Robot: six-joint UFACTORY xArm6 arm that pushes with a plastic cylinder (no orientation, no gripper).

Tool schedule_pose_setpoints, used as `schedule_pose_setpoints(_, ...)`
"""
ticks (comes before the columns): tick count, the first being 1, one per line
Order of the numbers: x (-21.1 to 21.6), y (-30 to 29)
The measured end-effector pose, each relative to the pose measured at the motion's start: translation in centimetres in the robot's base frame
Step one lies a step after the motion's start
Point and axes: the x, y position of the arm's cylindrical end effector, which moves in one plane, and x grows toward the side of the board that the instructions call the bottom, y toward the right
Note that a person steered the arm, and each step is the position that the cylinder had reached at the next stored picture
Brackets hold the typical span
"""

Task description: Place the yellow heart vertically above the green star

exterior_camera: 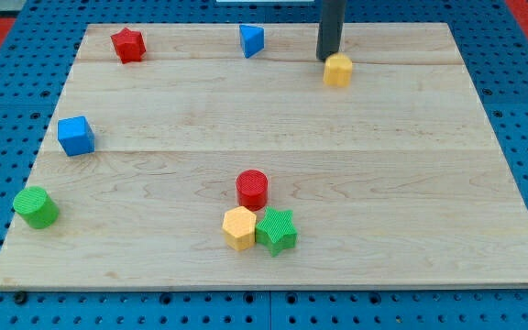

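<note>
**Tip moving behind the yellow heart, far end of the board**

Going from the view's left to right, all placed off my tip (326, 59).

- Green cylinder (36, 207): far to the tip's left and well toward the view's bottom, near the board's edge. Out of play.
- Blue cube (76, 136): far left of the tip, lower. Out of play.
- Red star (128, 44): well left of the tip, about level with it, along the top edge.
- Yellow hexagon (239, 227): left of and far below the tip; it touches the green star's left side.
- Blue block (252, 40), wedge-like, shape unsure: near the tip on its left, roughly level.
- Red cylinder (252, 189): left of and well below the tip, just above the hexagon and star. It sits where the heart is probably meant to end up, so it may obstruct.
- Green star (277, 230): slightly left of and far below the tip, at the board's (411, 174) near side.
- Yellow heart (337, 70): just beside the tip, on its lower right, seemingly touching; its heart form is hard to confirm at this size.

Tool state: a bare rod, nothing to clench or release; it only presses. The tip sits on the heart's upper-left side, which suits a push down the board, though that angle would carry it rightward, away from the star's column. Task barely begun: heart and star well apart.
</note>
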Motion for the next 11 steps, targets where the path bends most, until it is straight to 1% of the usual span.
schedule_pose_setpoints(1, -2.9, -0.3)
schedule_pose_setpoints(2, 1.9, 2.2)
schedule_pose_setpoints(3, 8.4, -2.0)
schedule_pose_setpoints(4, 10.0, -2.8)
schedule_pose_setpoints(5, 4.8, -5.1)
schedule_pose_setpoints(6, 12.0, -0.4)
schedule_pose_setpoints(7, 14.0, 0.1)
schedule_pose_setpoints(8, 14.8, 6.3)
schedule_pose_setpoints(9, 19.8, 2.5)
schedule_pose_setpoints(10, 18.8, -6.0)
schedule_pose_setpoints(11, 16.5, -5.2)
